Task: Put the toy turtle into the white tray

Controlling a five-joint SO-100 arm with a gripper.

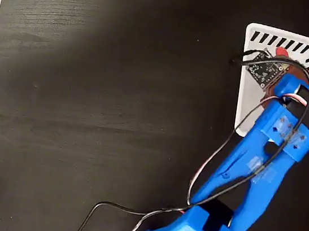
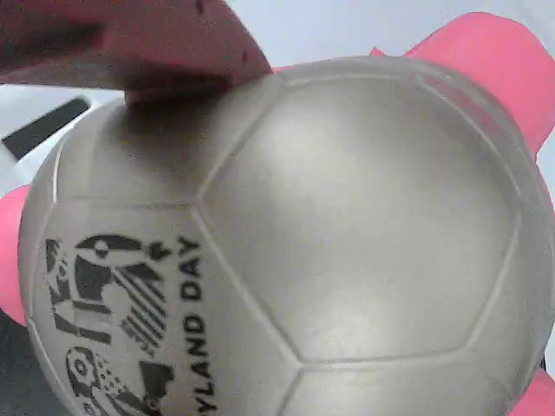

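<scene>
At the upper right of the fixed view, the gripper [image 1: 281, 81] hung over the white tray [image 1: 249, 99]. The toy turtle [image 2: 329, 251] filled the wrist view, one finger [image 2: 147, 43] touching its shell, apparently pinched for placement; only a red bit showed above the tray.

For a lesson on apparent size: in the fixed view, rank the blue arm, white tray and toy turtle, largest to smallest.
1. Blue arm
2. White tray
3. Toy turtle, mostly hidden by the arm, so only a red sliver shows.
</scene>
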